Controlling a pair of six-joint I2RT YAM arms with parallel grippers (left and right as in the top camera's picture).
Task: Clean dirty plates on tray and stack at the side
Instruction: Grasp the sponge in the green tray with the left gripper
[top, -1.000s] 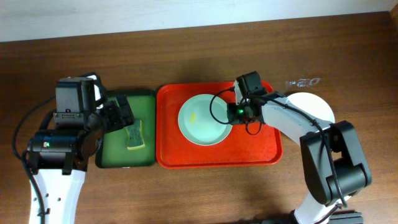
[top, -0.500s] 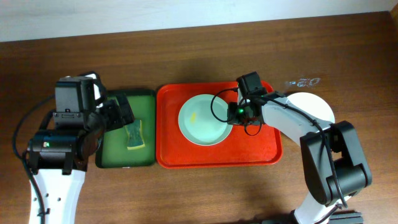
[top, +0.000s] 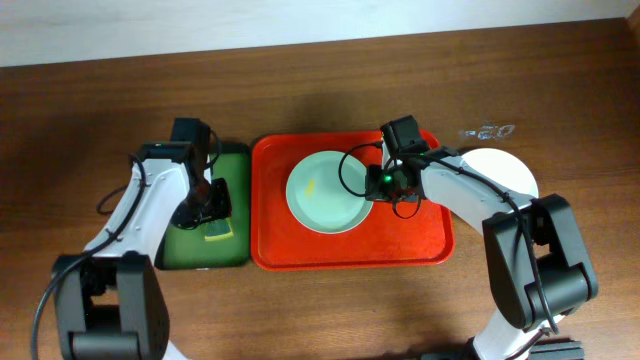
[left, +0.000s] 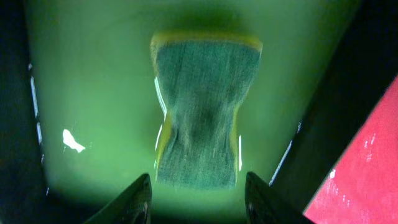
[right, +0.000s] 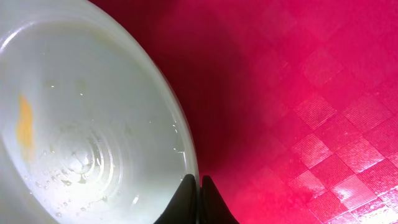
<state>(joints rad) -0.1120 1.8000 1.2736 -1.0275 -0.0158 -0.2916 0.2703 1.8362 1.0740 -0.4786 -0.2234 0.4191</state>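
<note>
Our left gripper (left: 196, 186) has swung down over the green tray (top: 180, 245) — jaws apart, still above the sponge (left: 202, 112). Our right gripper (right: 198, 182) stays pinched on the rim of the dirty plate (top: 322, 195), which hasn't budged on the red tray (top: 400, 245) — yellow smear (right: 25, 124) showing.
</note>
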